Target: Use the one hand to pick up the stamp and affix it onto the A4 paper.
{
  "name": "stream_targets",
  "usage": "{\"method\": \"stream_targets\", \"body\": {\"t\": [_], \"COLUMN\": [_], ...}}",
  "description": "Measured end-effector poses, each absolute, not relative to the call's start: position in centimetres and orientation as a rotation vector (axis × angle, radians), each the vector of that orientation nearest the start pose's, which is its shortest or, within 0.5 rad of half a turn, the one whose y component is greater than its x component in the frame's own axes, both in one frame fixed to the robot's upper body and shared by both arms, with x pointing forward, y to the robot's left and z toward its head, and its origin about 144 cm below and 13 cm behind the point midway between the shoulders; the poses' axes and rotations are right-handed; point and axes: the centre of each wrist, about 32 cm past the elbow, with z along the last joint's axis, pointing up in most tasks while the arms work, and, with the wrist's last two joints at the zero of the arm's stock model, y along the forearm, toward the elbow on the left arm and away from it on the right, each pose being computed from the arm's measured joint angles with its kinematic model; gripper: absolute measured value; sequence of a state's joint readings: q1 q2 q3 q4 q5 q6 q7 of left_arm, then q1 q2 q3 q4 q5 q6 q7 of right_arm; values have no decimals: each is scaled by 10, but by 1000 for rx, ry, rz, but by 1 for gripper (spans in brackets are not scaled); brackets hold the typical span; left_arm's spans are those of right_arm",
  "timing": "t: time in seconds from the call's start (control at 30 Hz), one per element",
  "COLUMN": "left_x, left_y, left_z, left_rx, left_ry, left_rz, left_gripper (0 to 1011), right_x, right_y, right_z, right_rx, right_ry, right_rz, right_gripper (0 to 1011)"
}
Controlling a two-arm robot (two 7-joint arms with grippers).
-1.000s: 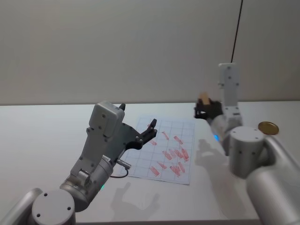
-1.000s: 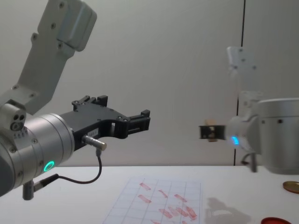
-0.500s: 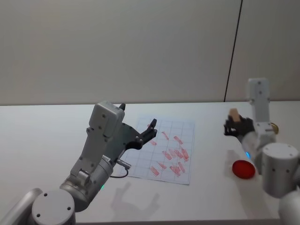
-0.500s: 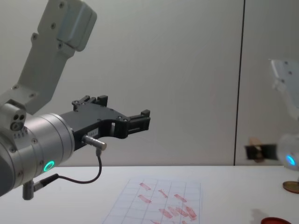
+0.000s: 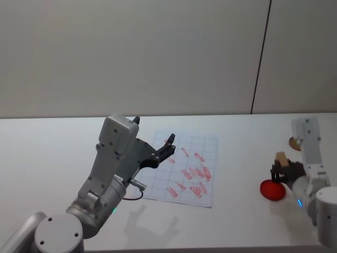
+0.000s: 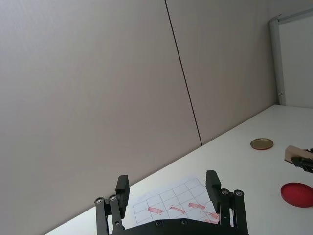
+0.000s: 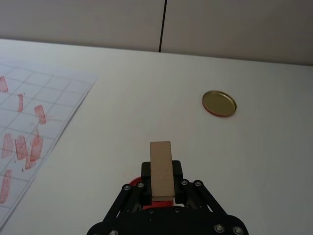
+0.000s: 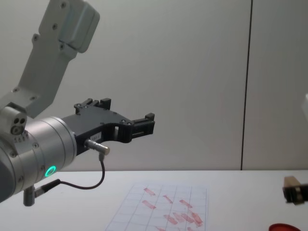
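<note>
Your right gripper point(image 5: 280, 169) is clamped on the stamp point(image 5: 281, 158), holding it just above the red ink pad point(image 5: 273, 190) at the counter's point(image 5: 47, 153) right side, well apart from the A4 paper point(image 5: 205, 153) (gold disc point(image 7: 219, 103) lies beyond the pad). Your left gripper point(image 5: 169, 143) hangs over the paper's left edge, fingers spread, holding nothing.

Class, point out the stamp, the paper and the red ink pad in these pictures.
stamp point(image 7: 161, 169), right wrist view, on its tan wooden top face.
paper point(image 5: 199, 145), head view, on a bare grid square.
red ink pad point(image 6: 298, 193), left wrist view, on its flat middle.
</note>
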State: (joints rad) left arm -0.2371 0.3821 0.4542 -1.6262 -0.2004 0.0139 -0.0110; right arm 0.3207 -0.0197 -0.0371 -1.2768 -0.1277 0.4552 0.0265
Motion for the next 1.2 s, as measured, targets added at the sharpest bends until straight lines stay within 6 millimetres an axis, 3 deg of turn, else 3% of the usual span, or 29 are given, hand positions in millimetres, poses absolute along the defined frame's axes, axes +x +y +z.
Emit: {"method": "stream_targets", "body": {"t": [0.53,1.2], "left_x": [492,492], "left_y": [198,198], "left_z": [1204,1204], "left_rx": [61,61], "left_ry": [-268,-268], "left_rz": [1124,1124], "left_gripper": [993,993], "right_x": [540,552], "right_y": [-215,-212], "right_z": [1142,1131], "right_rx": [-497,-496], "right_ry": [281,317], "right_rz": [-1481,-1465], "right_gripper": [221,221]}}
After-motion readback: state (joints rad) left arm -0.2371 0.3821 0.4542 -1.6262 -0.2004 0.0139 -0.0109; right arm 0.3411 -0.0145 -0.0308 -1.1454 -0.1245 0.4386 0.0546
